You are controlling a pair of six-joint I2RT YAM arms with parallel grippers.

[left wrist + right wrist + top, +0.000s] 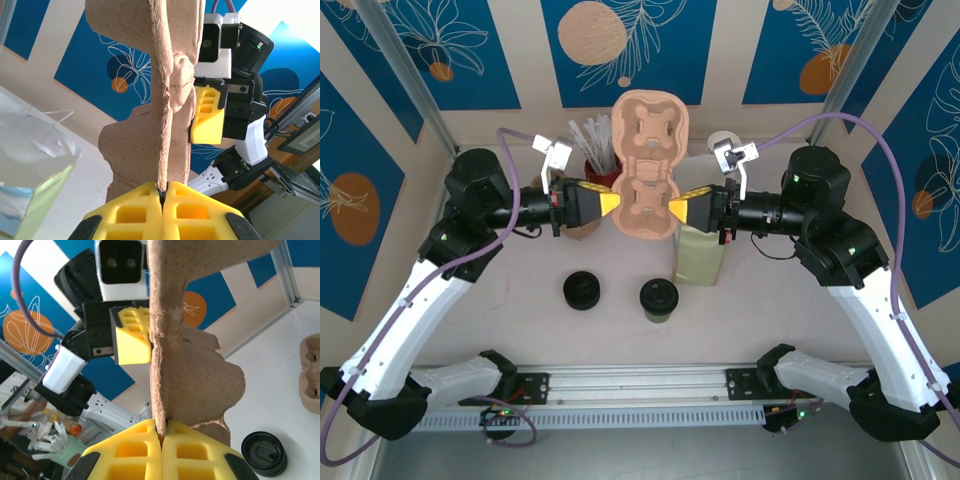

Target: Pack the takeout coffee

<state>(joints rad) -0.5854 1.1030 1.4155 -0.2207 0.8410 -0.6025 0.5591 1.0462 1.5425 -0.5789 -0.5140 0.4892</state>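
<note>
1. Coverage of the top camera: the whole table. The takeout coffee [658, 299] stands near the front centre. A stack of black lids [582, 290] sits to its left, apart from it. A greenish bag [698, 256] stands upright just behind it and to its right, and a holder of white sticks [595, 145] is at the back beside the left wrist
2. Coverage of the wrist cameras: each looks along its own yellow fingers at the pulp cup carrier [648, 165] edge-on, with the opposite gripper on the far rim. The left wrist camera adds the translucent side of the bag at its left border. The right wrist camera adds the lid stack on the white table at lower right and a second pulp carrier [311, 375] lying at the right border
3. Takeout coffee: a small cup closed by a round black lid, upright on the table and dark below the lid as seen from above. The colour of its wall cannot be told at this angle. It stands free, nearer the arm bases than the held carrier, and neither gripper touches it
4. Left gripper [609, 204]: fingers pressed together on the carrier's left rim, the thin pulp edge nipped between the pads
5. Right gripper [681, 208]: fingers likewise pinched on the carrier's right rim
6. Arm pose: both arms rise from bases at the near edge with elbows out to the sides and wrists turned inward and level. The grippers face each other across the carrier, which is held between them above the table with its moulded wells facing the top camera
</note>
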